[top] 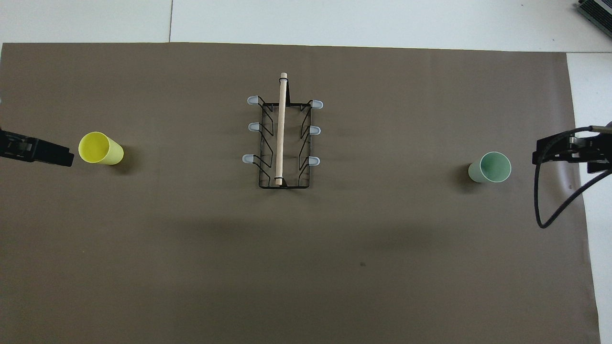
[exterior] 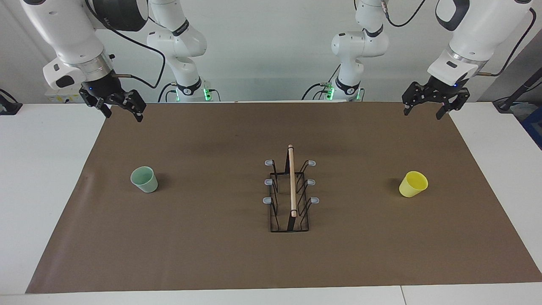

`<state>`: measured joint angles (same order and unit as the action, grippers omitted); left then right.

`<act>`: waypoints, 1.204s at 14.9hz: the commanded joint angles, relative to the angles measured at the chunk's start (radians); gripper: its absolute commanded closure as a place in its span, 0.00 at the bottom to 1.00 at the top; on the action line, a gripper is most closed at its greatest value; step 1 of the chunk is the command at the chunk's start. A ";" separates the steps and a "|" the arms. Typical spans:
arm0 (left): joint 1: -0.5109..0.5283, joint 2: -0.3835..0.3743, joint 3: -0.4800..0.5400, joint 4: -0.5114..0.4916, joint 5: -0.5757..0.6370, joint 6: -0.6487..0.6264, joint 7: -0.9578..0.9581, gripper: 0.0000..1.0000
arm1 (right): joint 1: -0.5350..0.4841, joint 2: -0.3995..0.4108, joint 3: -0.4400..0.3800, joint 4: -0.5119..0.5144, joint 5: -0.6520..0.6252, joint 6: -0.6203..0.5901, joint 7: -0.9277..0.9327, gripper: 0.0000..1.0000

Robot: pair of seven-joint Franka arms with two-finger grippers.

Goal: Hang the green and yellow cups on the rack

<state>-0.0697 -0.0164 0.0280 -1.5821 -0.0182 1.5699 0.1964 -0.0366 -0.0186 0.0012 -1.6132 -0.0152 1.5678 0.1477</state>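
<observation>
The black wire rack [exterior: 290,199] with its wooden rod [top: 281,129] stands mid-mat; nothing hangs on its grey-tipped prongs. The mint green cup [exterior: 145,179] stands upright, mouth up, toward the right arm's end; it also shows in the overhead view [top: 491,167]. The yellow cup [exterior: 413,184] stands upright toward the left arm's end, also in the overhead view [top: 99,148]. My left gripper [exterior: 424,113] hangs open and empty, raised over the mat's edge at its own end; its tip shows in the overhead view [top: 50,154]. My right gripper [exterior: 123,115] is likewise open, empty and raised at its own end [top: 550,154].
A brown mat [exterior: 211,254] covers most of the white table [exterior: 42,169]. A black cable [top: 550,210] loops down from the right arm's wrist. Both arm bases stand at the table's robot edge.
</observation>
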 commanded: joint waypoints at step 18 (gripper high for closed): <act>0.001 0.102 0.015 0.141 0.020 -0.063 -0.041 0.00 | -0.026 0.057 0.036 -0.013 -0.032 0.043 0.007 0.00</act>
<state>-0.0700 0.0003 0.0380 -1.5572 0.0069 1.5455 0.1698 -0.0393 -0.0101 0.0293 -1.6501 -0.0297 1.5885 0.1602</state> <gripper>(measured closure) 0.000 0.000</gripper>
